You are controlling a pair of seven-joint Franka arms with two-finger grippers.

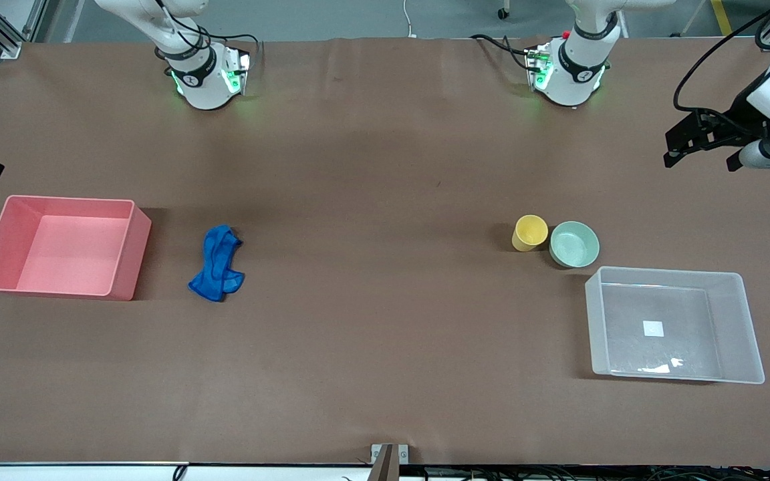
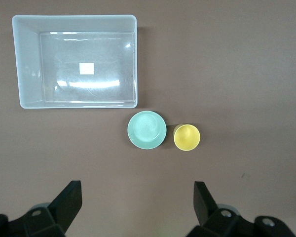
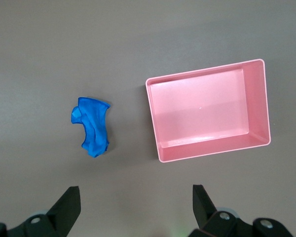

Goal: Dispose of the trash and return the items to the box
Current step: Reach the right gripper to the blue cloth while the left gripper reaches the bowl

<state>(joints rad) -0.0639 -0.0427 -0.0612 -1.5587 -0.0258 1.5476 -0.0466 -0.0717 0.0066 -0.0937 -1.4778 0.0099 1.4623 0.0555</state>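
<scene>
The bright blue rag (image 1: 217, 264) lies crumpled on the table beside the pink bin; it also shows in the right wrist view (image 3: 92, 126). The yellow cup (image 1: 529, 232) and the mint-green bowl (image 1: 574, 244) stand upright side by side, just farther from the front camera than the clear box (image 1: 739, 314). The left wrist view shows the cup (image 2: 187, 137), the bowl (image 2: 147, 130) and the box (image 2: 27, 74), which is empty. My left gripper (image 2: 137, 193) is open and empty, high over the table by the left arm's end (image 1: 696, 150). My right gripper (image 3: 136, 195) is open and empty, high above the table.
An empty pink bin (image 1: 127, 250) stands at the right arm's end of the table and shows in the right wrist view (image 3: 155, 118). The arm bases (image 1: 208, 73) stand along the table's edge farthest from the front camera. Brown tabletop (image 1: 385, 267) lies between the rag and the cup.
</scene>
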